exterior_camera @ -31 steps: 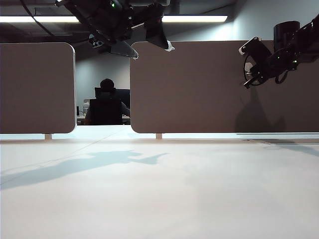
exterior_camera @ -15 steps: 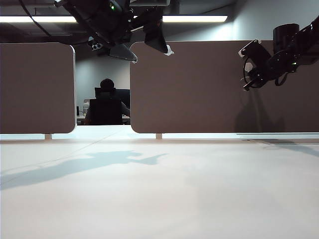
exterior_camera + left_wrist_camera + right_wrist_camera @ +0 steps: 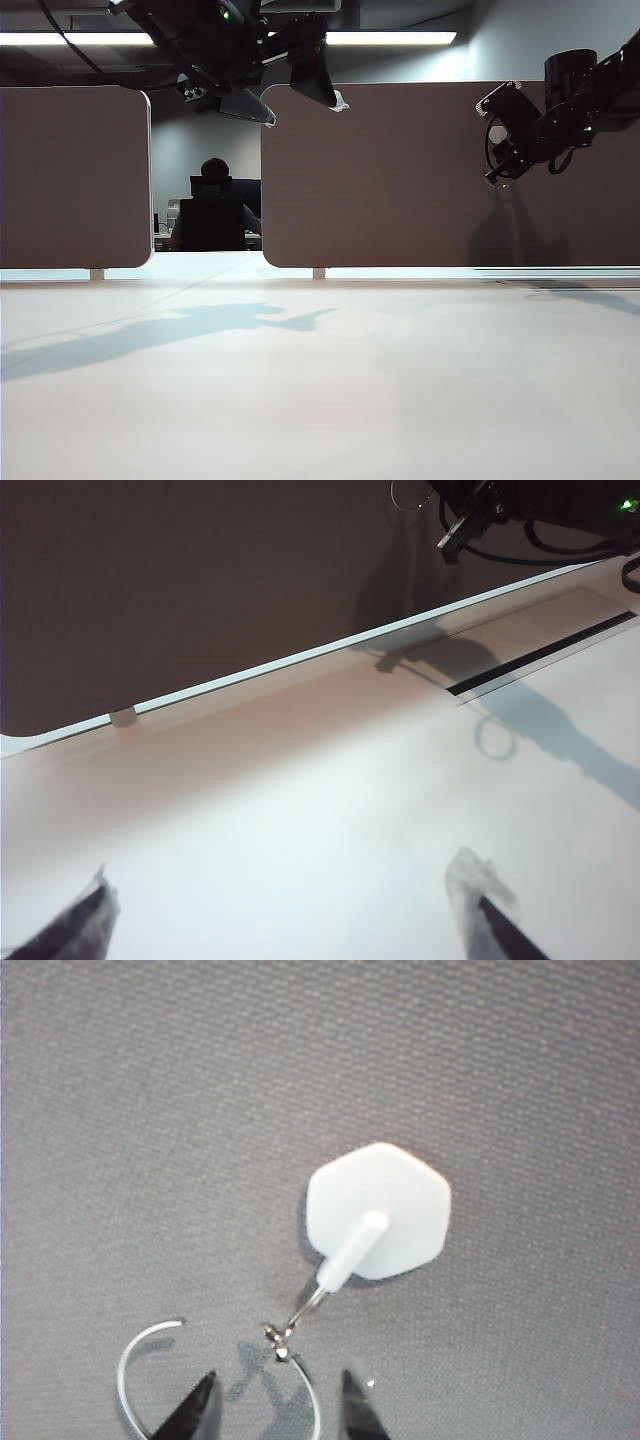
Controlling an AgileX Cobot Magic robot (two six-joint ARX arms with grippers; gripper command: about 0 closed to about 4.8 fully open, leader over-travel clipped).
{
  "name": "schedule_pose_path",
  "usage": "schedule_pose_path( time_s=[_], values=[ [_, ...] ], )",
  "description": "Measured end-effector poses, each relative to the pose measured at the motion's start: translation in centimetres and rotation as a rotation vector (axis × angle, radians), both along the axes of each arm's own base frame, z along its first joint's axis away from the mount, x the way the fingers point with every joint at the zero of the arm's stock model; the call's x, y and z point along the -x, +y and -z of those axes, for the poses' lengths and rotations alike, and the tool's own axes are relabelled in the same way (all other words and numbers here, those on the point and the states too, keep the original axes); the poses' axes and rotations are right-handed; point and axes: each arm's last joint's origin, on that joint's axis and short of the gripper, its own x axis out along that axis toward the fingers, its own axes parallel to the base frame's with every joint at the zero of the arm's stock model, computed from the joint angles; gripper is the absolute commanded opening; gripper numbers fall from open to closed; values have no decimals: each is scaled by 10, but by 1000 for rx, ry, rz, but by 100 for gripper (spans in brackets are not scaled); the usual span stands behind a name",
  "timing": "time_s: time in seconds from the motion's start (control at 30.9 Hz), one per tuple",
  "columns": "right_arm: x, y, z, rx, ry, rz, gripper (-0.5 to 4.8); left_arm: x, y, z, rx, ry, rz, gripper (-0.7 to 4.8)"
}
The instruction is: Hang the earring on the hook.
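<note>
the earring (image 3: 215,1385), a thin silver hoop, hangs from the hook (image 3: 378,1212) on the grey partition (image 3: 400,180) at far right. the right claw (image 3: 278,1407) sits just before it, tips apart either side of the wire, not clamping it. the left claw (image 3: 290,920) hovers spread wide above the pale surface (image 3: 320,380).
</note>
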Motion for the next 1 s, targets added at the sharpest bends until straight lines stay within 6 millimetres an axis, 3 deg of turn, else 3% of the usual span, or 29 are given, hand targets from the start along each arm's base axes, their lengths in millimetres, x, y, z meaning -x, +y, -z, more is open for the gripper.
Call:
schedule_pose_path(
  time_s=[0.36, 0.45, 0.52, 0.55, 0.68, 0.78, 0.84, 1.0],
  values=[
    [19, 1, -36, -25, 91, 23, 184, 1, 1, 0, -7, 12, 0, 462],
    [28, 1, -43, -80, 179, 83, 117, 4, 2, -2, -14, 22, 0, 453],
    [34, 1, -44, -146, 254, 111, -3, 8, 5, -6, -17, 26, 0, 390],
    [37, 2, -44, -180, 292, 124, -3, 10, 6, -9, -17, 27, 0, 333],
    [47, 13, -33, -295, 496, 163, -5, 23, 14, -25, -12, 19, 0, -17],
    [57, 37, -27, -308, 632, 150, -5, 39, 25, -47, 10, -19, -3, -6],
    [67, 58, -37, -299, 655, 114, -5, 53, 34, -63, 27, -55, -19, -5],
    [106, 97, -110, -323, 509, 2, -5, 95, 63, -103, 67, -155, -106, -6]
  ],
)
